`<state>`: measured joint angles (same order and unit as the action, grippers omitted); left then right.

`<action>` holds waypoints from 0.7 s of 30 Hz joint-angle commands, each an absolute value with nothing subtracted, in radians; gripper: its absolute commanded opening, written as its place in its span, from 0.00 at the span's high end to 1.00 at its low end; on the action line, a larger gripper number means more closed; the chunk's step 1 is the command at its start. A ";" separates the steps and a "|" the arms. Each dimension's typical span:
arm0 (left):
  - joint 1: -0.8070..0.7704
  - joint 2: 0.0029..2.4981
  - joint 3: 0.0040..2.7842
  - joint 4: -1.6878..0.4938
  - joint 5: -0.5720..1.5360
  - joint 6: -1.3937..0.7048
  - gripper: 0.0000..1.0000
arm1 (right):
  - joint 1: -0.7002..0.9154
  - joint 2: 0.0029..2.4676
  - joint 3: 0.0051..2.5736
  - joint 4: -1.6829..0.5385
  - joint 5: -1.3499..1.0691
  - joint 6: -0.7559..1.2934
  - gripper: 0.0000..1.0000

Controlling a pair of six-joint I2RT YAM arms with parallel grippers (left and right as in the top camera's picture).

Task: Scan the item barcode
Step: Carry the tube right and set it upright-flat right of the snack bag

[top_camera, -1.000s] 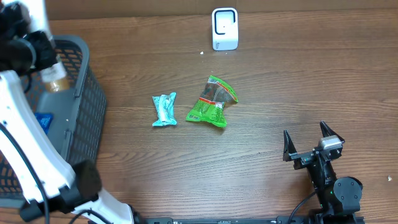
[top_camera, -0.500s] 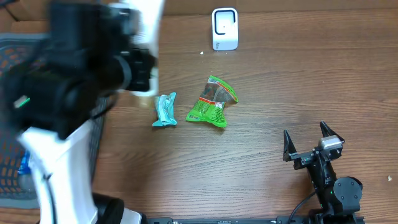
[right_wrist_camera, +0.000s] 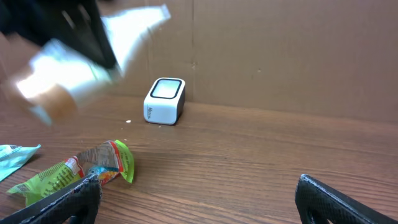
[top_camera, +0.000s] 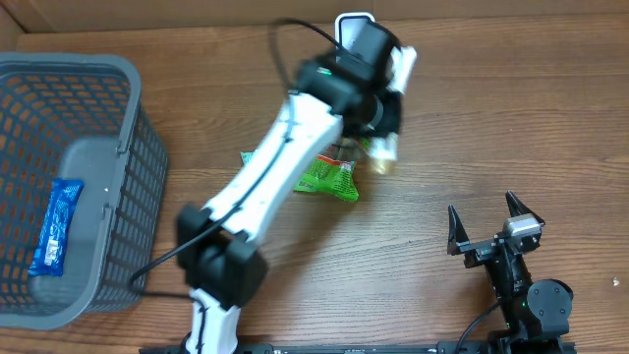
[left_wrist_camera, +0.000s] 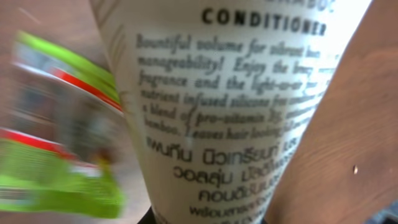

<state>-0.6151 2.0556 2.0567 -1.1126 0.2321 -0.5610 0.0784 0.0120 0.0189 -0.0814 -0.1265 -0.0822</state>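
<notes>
My left gripper (top_camera: 379,106) is shut on a white conditioner tube (top_camera: 395,77) with a tan cap (top_camera: 382,160), held in the air just in front of the white barcode scanner (top_camera: 350,17). The arm covers most of the scanner from above. In the left wrist view the tube's printed side (left_wrist_camera: 230,93) fills the middle of the frame. In the right wrist view the tube (right_wrist_camera: 81,62) is a blur up left of the scanner (right_wrist_camera: 165,101). My right gripper (top_camera: 482,208) rests open at the front right, nothing between its fingers (right_wrist_camera: 62,202).
A green snack packet (top_camera: 329,180) and a teal packet (top_camera: 248,159) lie mid-table under the left arm. A grey mesh basket (top_camera: 147,167) stands at the left with a blue packet (top_camera: 54,226) in it. A cardboard wall backs the table.
The left arm has swung from over the basket at the left across the table to the scanner, carrying the tube. The right arm has not moved.
</notes>
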 commanded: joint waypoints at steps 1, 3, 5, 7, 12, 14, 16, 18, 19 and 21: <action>-0.655 2.145 2.057 -1.094 0.282 -0.682 0.96 | 0.074 0.003 0.010 -0.076 -0.129 -0.083 0.00; -0.665 2.197 2.057 -1.068 0.289 -0.680 0.96 | 0.074 0.003 0.010 -0.076 -0.129 -0.083 0.00; -0.675 2.246 2.057 -1.040 0.290 -0.681 0.96 | 0.074 0.003 0.010 -0.076 -0.129 -0.083 0.00; -0.686 2.305 2.057 -1.013 0.304 -0.682 0.96 | 0.074 0.003 0.010 -0.076 -0.129 -0.083 0.00; -0.693 2.384 2.057 -0.991 0.351 -0.681 0.96 | 0.074 0.003 0.010 -0.076 -0.129 -0.083 0.00; -0.693 2.401 2.057 -0.990 0.380 -0.676 0.96 | 0.074 0.003 0.010 -0.076 -0.129 -0.083 0.00; -0.693 2.410 2.057 -0.989 0.411 -0.672 0.88 | 0.074 0.003 0.010 -0.076 -0.129 -0.083 0.00; -0.693 2.410 2.057 -0.974 0.442 -0.643 0.67 | 0.074 0.003 0.010 -0.076 -0.129 -0.083 0.00; -0.693 2.410 2.057 -0.962 0.458 -0.617 0.60 | 0.074 0.003 0.010 -0.076 -0.129 -0.083 0.00; -0.693 2.410 2.057 -0.933 0.512 -0.553 0.50 | 0.074 0.003 0.010 -0.076 -0.129 -0.083 0.00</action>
